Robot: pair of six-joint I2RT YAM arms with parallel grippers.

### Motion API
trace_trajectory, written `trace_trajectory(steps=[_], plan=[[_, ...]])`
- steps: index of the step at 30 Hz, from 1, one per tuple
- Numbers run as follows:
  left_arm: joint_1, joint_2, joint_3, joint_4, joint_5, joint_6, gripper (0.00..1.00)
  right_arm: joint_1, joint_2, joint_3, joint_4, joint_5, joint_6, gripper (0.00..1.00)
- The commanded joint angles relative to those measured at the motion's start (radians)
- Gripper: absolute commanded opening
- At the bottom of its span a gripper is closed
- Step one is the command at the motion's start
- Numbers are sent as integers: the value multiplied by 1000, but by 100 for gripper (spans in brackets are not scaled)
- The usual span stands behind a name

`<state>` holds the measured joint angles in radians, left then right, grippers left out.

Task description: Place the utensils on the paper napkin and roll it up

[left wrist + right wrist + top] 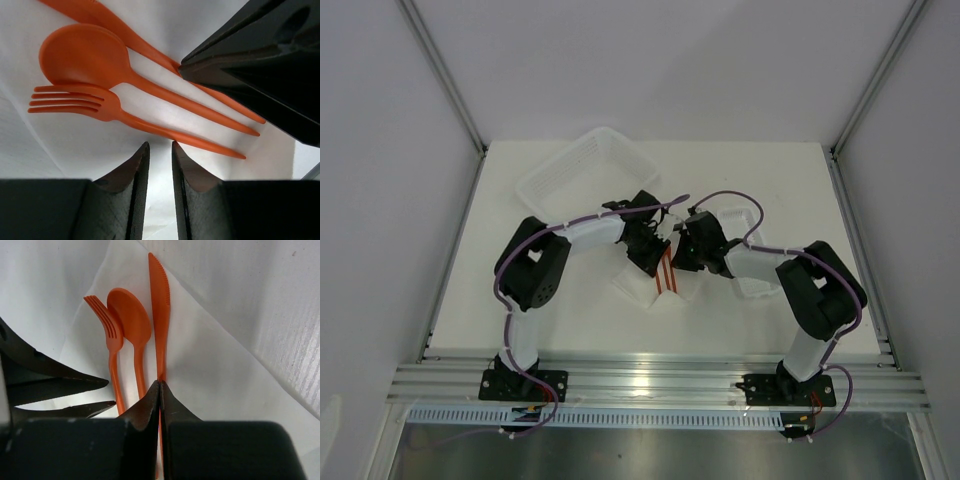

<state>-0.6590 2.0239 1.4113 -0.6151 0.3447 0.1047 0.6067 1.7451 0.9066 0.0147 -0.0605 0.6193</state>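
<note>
Three orange utensils lie side by side on one white paper napkin: one fork, one spoon, one knife. My right pincer is clenched, tips over the knife's handle. My left pincer stands narrowly parted by the fork's handle; whether it pinches the napkin, I cannot tell.

Three slim orange-red plastic utensils lie flat, side by side, on a thin white paper napkin: a fork, a spoon and a serrated knife. The spoon lies in the middle, its round bowl touching the fork's tines, with the knife along its other side. All three heads point the same way and the handles run nearly parallel. The knife's tip rests close to the napkin's edge. The soft sheet shows gentle creases around the set.
</note>
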Motion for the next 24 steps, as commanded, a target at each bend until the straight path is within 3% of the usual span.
trace_trajectory(steps=[1, 15, 24], plan=[[-4, 16, 38, 5, 11, -14, 29, -2, 8, -9, 44, -16, 10, 0], [-1, -60, 9, -9, 22, -8, 29, -12, -81, -6, -10, 36, -13, 0], [7, -178, -34, -6, 10, 20, 29, -35, -323, -70, -127, 123, -50, 0]])
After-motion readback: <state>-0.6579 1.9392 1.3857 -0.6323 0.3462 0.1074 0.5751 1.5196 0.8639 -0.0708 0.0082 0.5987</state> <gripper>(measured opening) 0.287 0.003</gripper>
